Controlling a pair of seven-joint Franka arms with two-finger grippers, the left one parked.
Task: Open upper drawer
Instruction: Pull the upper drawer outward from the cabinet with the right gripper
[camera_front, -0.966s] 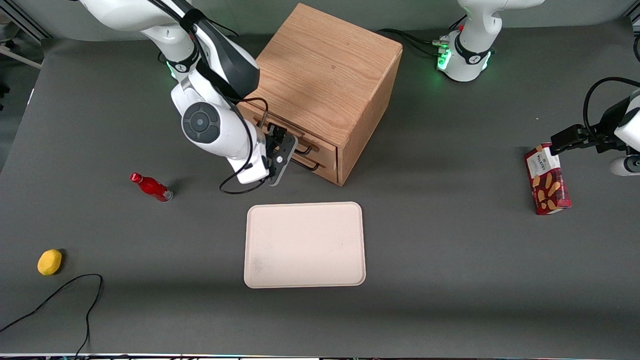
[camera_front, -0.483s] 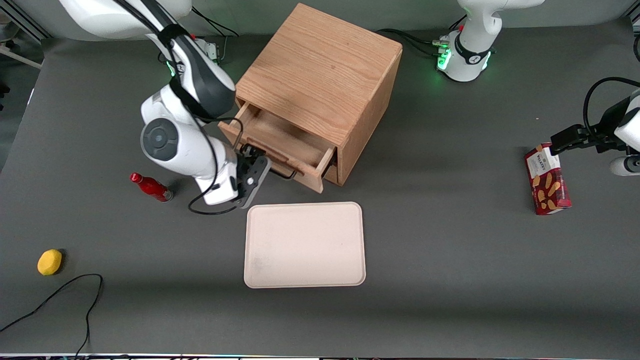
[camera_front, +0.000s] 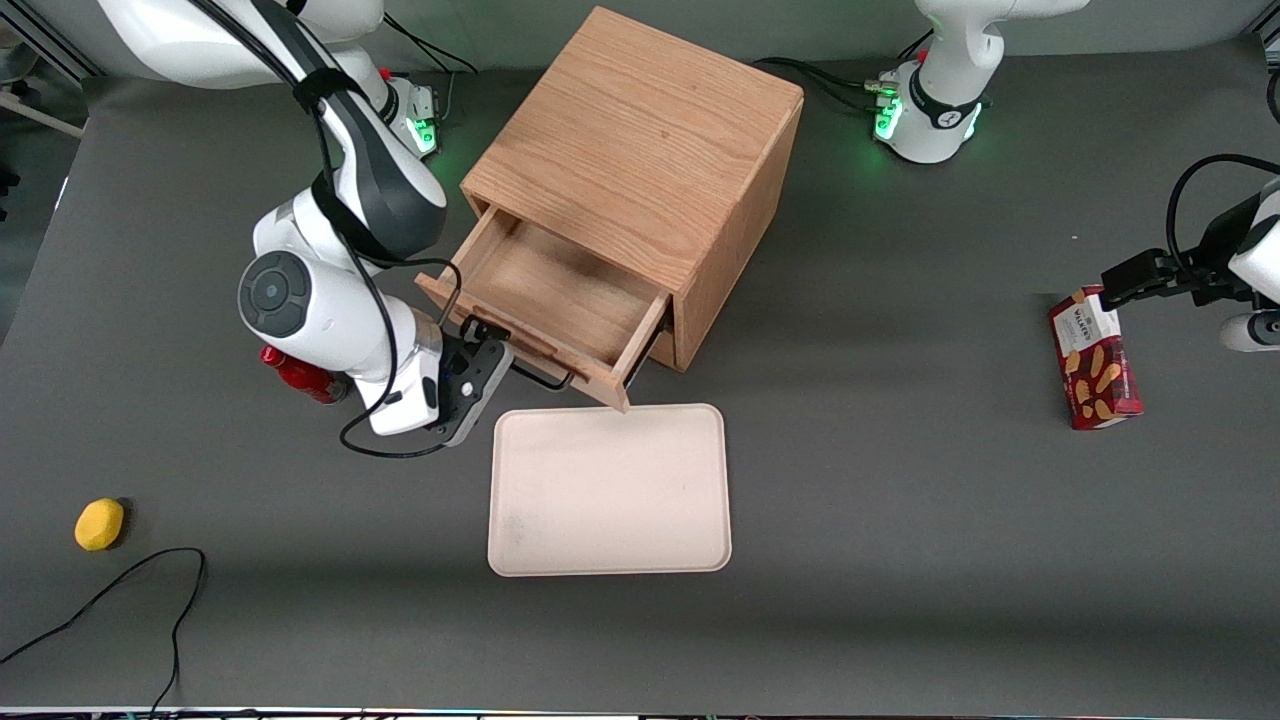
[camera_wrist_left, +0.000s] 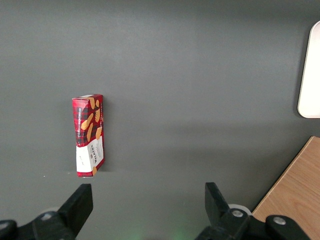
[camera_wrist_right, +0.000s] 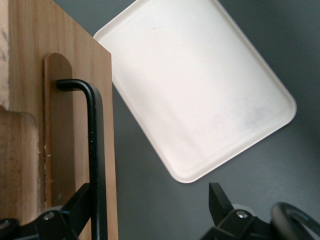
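The light oak cabinet (camera_front: 640, 150) stands on the table, farther from the front camera than the tray. Its upper drawer (camera_front: 545, 285) is pulled well out and its wooden inside is empty. The thin black wire handle (camera_front: 540, 378) runs along the drawer front (camera_front: 520, 345). My right gripper (camera_front: 478, 362) is at the handle's end nearest the working arm. In the right wrist view the gripper (camera_wrist_right: 148, 192) is open, fingers wide apart, and the handle (camera_wrist_right: 96, 150) lies against one finger (camera_wrist_right: 75, 207). The lower drawer is hidden under the upper one.
A cream tray (camera_front: 610, 490) lies just nearer the front camera than the drawer front; it also shows in the right wrist view (camera_wrist_right: 200, 95). A red bottle (camera_front: 300, 378) lies partly hidden by my arm. A yellow fruit (camera_front: 99, 524) and a black cable (camera_front: 120, 590) lie nearer. A red cookie box (camera_front: 1093, 358) lies toward the parked arm's end.
The drawer went from shut to pulled well out. My gripper moved with the handle toward the front camera and the working arm's end. The cabinet stayed in place.
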